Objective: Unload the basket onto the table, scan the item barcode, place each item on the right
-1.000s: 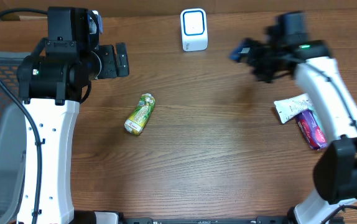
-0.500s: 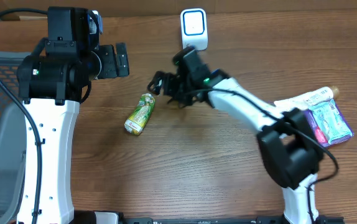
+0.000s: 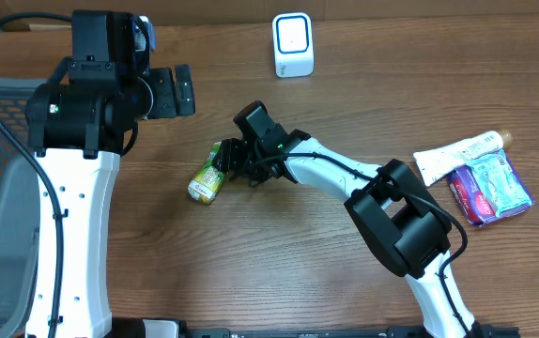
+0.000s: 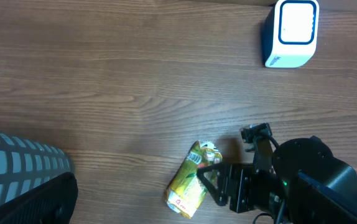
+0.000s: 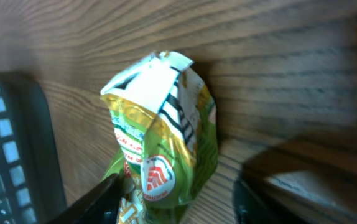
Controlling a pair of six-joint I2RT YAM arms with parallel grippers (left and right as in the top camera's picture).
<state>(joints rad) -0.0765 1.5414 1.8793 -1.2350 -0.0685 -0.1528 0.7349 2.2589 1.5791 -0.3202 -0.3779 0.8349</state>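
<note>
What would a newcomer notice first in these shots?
The right gripper draws the eye first. It straddles the crumpled green-and-yellow packet in the middle of the table, with a gap on one side, so it is not clamped. Next come the white scanner standing at the far edge and the pile of packets by the right edge.

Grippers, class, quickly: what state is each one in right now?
Left gripper: open, holding nothing.
Right gripper: open, fingers either side of the crumpled green-and-yellow foil packet, a gap showing at one side.
</note>
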